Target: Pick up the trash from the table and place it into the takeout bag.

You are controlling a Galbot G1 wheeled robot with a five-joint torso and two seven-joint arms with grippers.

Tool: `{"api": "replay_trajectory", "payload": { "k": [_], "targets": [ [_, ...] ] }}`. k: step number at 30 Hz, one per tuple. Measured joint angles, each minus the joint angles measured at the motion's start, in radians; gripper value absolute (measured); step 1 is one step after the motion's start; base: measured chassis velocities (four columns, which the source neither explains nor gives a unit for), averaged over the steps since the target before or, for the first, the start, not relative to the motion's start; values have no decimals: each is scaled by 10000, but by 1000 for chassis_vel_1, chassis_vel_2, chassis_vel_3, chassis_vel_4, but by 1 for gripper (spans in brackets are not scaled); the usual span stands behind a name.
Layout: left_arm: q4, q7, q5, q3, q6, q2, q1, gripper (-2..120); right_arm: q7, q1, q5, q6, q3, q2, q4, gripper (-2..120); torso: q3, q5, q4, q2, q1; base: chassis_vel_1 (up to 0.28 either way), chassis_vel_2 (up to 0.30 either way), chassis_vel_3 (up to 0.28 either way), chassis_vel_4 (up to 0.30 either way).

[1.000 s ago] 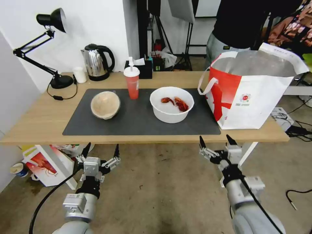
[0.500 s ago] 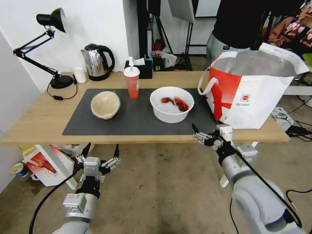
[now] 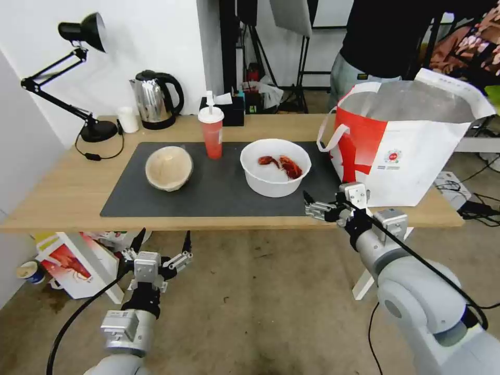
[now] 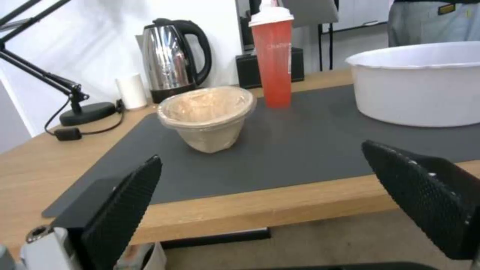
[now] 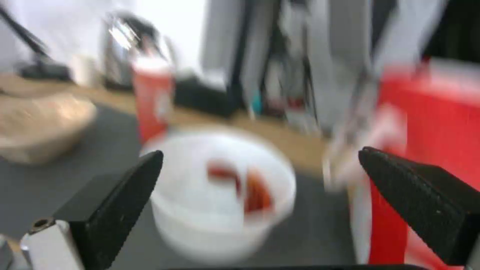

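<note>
Three trash items are set on the table (image 3: 62, 192) mat (white bowl (image 3: 275, 167), red cup (image 3: 212, 133), beige bowl (image 3: 169, 167)); right gripper (image 3: 325, 205), fingers spread, is held near the white bowl; left gripper (image 3: 160, 245) is parked below, fingers apart.

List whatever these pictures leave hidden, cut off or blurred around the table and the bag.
- Large white takeout bag with red side panel: head view shows only silver lining near its mouth; its walls hide the bottom.
- Wide white plastic bowl: left wrist view looks at its side wall, so the contents are hidden; the frame edge cuts it.
- Red drink cup with white lid: straw cut by that view's top edge.
- Right wrist view: motion blur smears everything beyond the open right gripper.
</note>
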Motion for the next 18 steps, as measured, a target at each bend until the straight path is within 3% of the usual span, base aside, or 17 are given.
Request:
{"api": "replay_trajectory", "payload": {
  "k": [1,4,7,13,18],
  "targets": [
    [0,0,0,0,0,0,0,100,0,0,0,0,0,0,0,100,0,0,0,0,0,0,0,0,0],
    [0,0,0,0,0,0,0,100,-889,722,219,779,240,-940,81,100,-1,-9,1,1,1,0,0,0,0],
    [0,0,0,-1,0,0,0,100,-992,786,242,855,252,-1027,81,100,0,6,-1,0,1,0,0,0,0],
    [0,0,0,0,0,0,-1,100,-1052,858,271,880,243,-1068,76,100,0,2,-5,0,0,0,0,0,0],
    [0,0,0,-1,0,0,0,100,-1513,1847,670,756,-328,-1292,-405,100,0,0,0,0,0,0,0,0,0]
  ]
}}
